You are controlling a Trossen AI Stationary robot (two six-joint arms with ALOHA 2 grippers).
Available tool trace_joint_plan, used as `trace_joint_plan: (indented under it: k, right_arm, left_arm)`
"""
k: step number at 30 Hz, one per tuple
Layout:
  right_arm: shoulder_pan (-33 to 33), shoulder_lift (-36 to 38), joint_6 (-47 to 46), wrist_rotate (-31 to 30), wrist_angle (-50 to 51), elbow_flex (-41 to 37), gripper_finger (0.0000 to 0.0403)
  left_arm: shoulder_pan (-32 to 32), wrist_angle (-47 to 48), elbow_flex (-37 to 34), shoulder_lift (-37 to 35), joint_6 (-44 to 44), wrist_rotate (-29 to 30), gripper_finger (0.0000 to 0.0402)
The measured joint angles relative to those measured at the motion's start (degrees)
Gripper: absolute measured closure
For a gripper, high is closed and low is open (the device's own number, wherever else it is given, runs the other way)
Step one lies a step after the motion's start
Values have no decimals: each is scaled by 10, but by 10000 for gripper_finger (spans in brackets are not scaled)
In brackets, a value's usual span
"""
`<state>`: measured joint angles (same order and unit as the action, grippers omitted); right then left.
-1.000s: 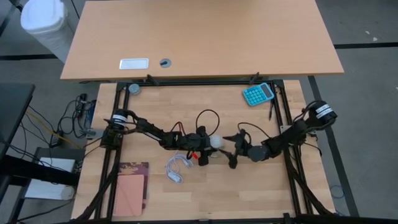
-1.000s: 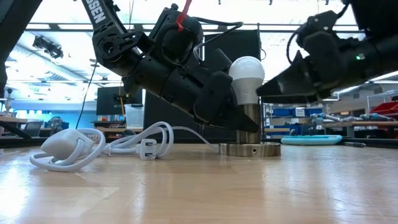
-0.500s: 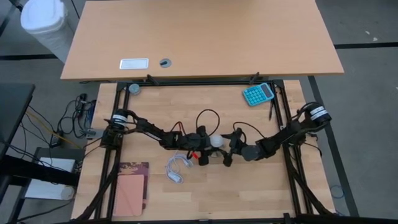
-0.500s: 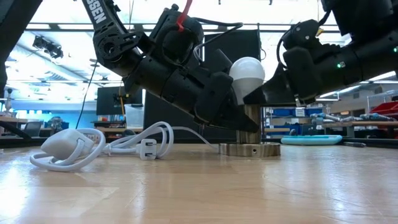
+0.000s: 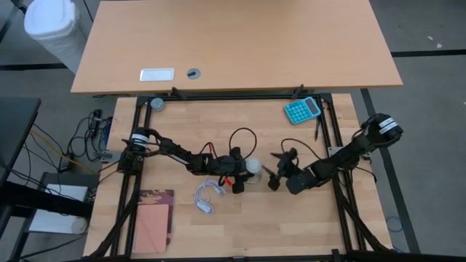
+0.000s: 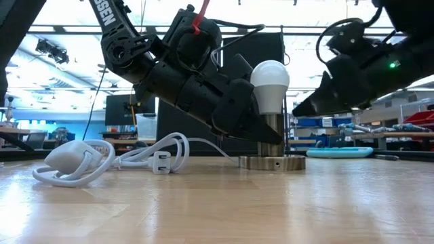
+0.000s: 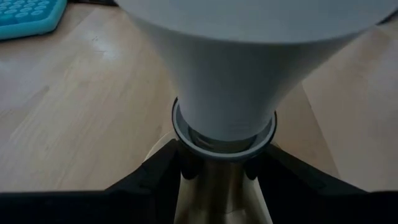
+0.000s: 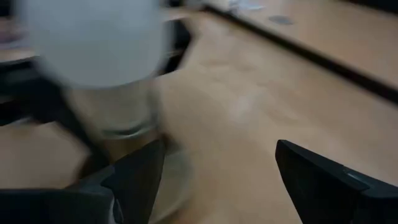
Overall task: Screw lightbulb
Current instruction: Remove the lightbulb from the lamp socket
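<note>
Lightbulb (image 6: 269,86), white, standing upright in a silvery socket (image 6: 272,136) near the middle of the wooden table (image 5: 218,225), globe uppermost, tapered base sitting in the socket's collar. Socket rising from a round flat metal base disc (image 6: 272,162) resting on the tabletop.

Partly readable white lettering, "SEN", showing on the left arm's upper link in the low view.

Left gripper (image 6: 261,132) reaching in low and slanted from the table's left side, fingers (image 7: 152,171) pinching the socket stem just under the bulb's collar, one finger on either side. Right gripper (image 5: 274,173) hanging just beside the bulb on its right, apart from it, fingers (image 8: 134,180) spread wide and touching nothing, arm stretching in from the table's right edge with the elbow held high.

Lying to the left of the socket, a white cord (image 6: 112,158) coiled in loose loops with its plug (image 6: 161,163) showing. Sitting at the table's far right corner, a teal calculator (image 5: 302,110). Resting at the near left corner, a pink notebook (image 5: 153,227) beside a dark patterned book (image 5: 153,197).
</note>
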<state>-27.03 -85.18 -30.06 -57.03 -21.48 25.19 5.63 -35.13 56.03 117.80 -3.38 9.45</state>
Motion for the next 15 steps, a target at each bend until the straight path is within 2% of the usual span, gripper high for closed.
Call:
trace_joint_plan:
  k: [3, 6, 15]
  right_arm:
    - [3, -26, 49, 65, -91, 0, 94]
    - [13, -60, 77, 100, -161, 0, 94]
    - [34, -103, 142, 109, -292, 1, 94]
  left_arm:
    - [0, -1, 0, 0, 0, 0, 213]
    - [0, -2, 0, 0, 1, 0, 213]
    - [0, -2, 0, 0, 1, 0, 213]
